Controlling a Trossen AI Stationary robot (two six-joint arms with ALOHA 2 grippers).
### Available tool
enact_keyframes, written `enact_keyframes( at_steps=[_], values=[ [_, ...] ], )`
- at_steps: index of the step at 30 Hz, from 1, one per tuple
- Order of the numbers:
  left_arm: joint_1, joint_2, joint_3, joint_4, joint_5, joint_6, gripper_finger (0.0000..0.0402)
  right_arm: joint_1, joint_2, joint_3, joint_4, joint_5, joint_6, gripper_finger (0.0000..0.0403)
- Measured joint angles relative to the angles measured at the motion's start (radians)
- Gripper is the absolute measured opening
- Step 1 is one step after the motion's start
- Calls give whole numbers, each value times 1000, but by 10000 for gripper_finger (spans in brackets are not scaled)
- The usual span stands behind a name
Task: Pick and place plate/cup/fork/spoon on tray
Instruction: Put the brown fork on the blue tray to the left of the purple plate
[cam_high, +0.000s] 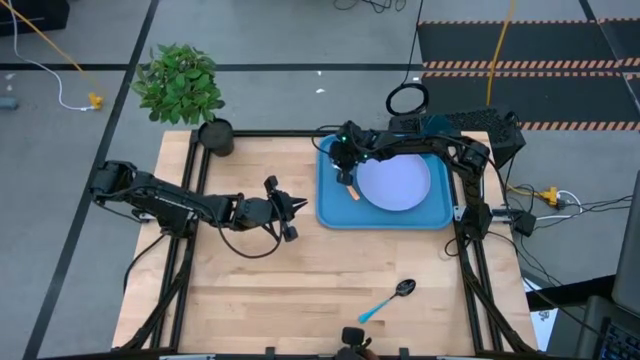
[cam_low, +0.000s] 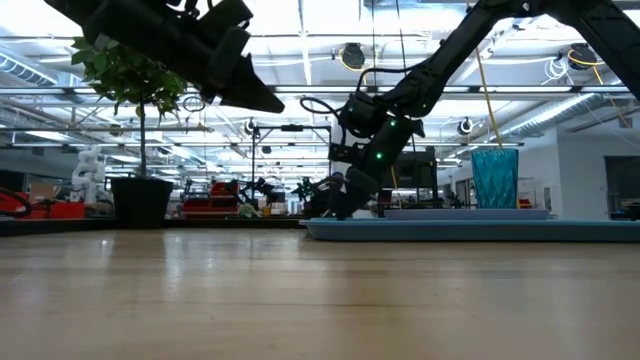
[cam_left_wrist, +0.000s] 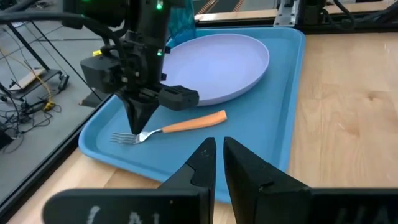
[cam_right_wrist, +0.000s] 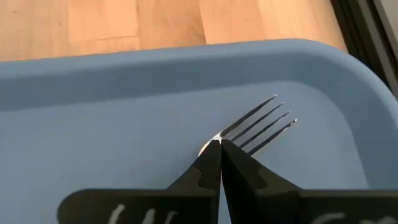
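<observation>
The right end effector (cam_left_wrist: 138, 124) is down on the blue tray (cam_high: 330, 212), with its two dark pointed fingers pinched on the fork (cam_left_wrist: 171, 128) right where the shiny metal neck meets the prongs. The fork lies flat on the smooth tray, and its orange handle points toward the round, pale purple plate (cam_high: 394, 181), which also sits in the tray. From the right wrist camera only the thin silver prongs (cam_right_wrist: 261, 127) show; the fingers hide the rest.

The left end effector (cam_high: 290, 213) hangs over the bare wooden counter (cam_high: 300, 290), near the tray's edge, with its fingers close together on nothing.

The spoon (cam_high: 388, 299), with its dark bowl and light blue handle, lies alone on the wood, well apart from the tray. A see-through teal cup (cam_low: 494, 178) with ridged sides stands at the tray's far side; from above, the right arm mostly covers it.
</observation>
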Motion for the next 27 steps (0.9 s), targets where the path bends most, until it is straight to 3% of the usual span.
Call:
enact_keyframes(
  at_steps=[11, 19, 27],
  values=[
    [-9, 0, 0, 9, 4, 2, 35, -6, 49, 4, -29, 5, 5, 4],
    [-10, 0, 0, 9, 4, 2, 35, -5, 23, 3, -112, 96, 11, 4],
    [-10, 0, 0, 8, 4, 8, 35, -5, 16, 2, -144, 111, 102, 4]
  ],
)
